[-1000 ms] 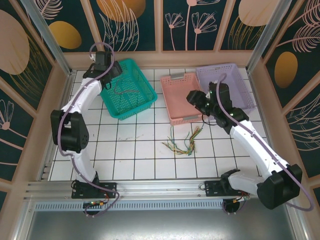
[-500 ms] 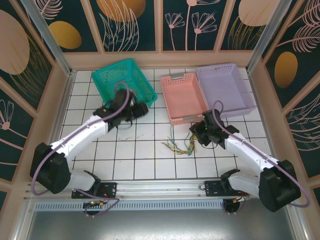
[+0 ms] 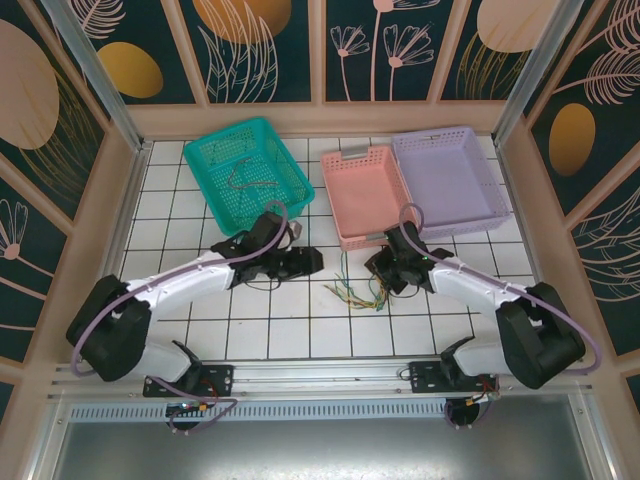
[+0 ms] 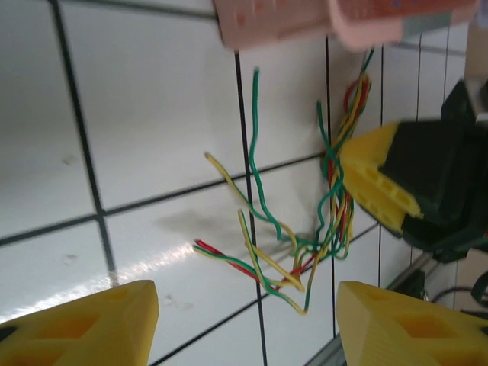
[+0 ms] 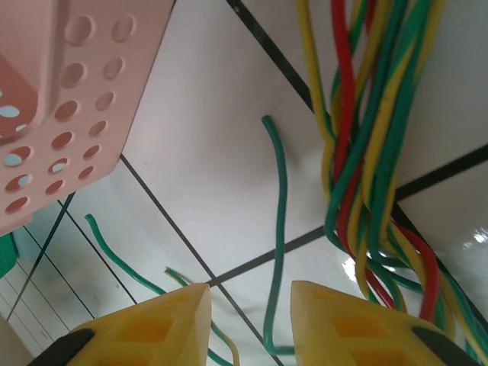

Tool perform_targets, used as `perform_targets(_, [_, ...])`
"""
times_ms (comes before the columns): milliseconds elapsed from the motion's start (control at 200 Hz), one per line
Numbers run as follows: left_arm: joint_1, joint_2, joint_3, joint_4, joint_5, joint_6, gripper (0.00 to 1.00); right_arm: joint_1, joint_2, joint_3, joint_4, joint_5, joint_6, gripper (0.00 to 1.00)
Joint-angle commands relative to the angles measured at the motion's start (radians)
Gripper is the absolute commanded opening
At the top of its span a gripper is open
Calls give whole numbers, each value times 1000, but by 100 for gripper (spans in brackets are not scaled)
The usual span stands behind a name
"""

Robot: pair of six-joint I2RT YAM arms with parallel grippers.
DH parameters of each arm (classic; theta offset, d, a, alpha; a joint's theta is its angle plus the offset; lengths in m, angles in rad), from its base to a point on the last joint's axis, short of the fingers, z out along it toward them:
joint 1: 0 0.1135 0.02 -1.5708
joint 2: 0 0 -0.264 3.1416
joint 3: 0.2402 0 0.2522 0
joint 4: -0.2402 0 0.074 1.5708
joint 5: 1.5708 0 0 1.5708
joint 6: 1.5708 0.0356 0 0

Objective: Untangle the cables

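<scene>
Here's the tangle of cables (image 3: 366, 291), yellow, green and red, lying on the white tiled table (image 3: 260, 320) just in front of the pink basket (image 3: 368, 238), below its near wall. My left gripper (image 3: 306, 261) sits low over the tiles off the pink basket's near left corner, pointing across at the tangle and apart from it. In the left wrist view its yellow fingers (image 4: 84, 324) are spread wide with nothing between them. The cables fan out beyond the gap, and loose green and yellow ends reach toward the basket's wall.

My right gripper (image 3: 386, 272) is down in front of the pink basket's near right corner, on the other side of the tangle. In the left wrist view one of its yellow fingers (image 4: 374, 183) looks to be touching the thick part of the bundle. From the right wrist, those fingers stand a narrow gap apart and grip nothing. The twisted bundle runs past just right of the gap, and a single green strand (image 5: 275, 229) trails down between bundle and basket.

One dark cable (image 3: 245, 180) lies by itself in the teal basket (image 3: 225, 215), left of the pink basket, well apart from both grippers.
</scene>
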Motion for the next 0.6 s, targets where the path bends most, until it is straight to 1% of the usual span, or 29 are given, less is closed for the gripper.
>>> perform_targets(0, [-41, 70, 31, 18, 98, -17, 66, 20, 52, 12, 41, 8, -41, 32])
perform_targets(75, [-63, 116, 49, -7, 112, -19, 67, 20, 72, 1, 50, 6, -45, 27])
perform_targets(175, [-98, 153, 67, 1, 121, -36, 69, 20, 78, -16, 71, 0, -43, 21])
perform_targets(285, [-128, 196, 91, -8, 114, -50, 72, 20, 76, -25, 89, -2, -32, 10])
perform_targets(390, [-134, 227, 99, 24, 108, -71, 71, 23, 67, -22, 88, -10, -25, 5])
perform_targets(465, [-135, 247, 106, 44, 101, -92, 69, 22, 57, -22, 82, -15, -20, 4])
perform_targets(550, [-134, 292, 112, 51, 76, -107, 59, 23, 42, -23, 76, -16, -20, 0])
perform_targets(591, [-134, 301, 108, 75, 71, -118, 55, 23, 34, -22, 73, -17, -21, 0])
